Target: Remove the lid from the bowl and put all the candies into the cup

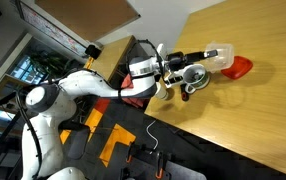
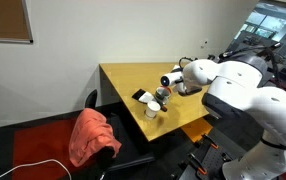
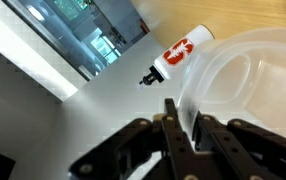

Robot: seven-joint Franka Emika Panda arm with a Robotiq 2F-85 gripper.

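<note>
My gripper (image 3: 183, 115) is shut on the rim of a clear plastic tub (image 3: 248, 80), which fills the right of the wrist view. In an exterior view the gripper (image 1: 181, 70) holds the tub (image 1: 218, 53) tilted above the wooden table (image 1: 253, 120), just in front of the red lid (image 1: 242, 67). A white cup (image 2: 153, 109) stands near the table's front corner, below the gripper (image 2: 167, 88). I cannot make out any candies; the red lid is partly hidden by the tub.
A small dark object (image 2: 141, 96) lies on the table beside the cup. A red cloth (image 2: 93, 135) is draped over a chair in front of the table. The table edge runs close to the cup.
</note>
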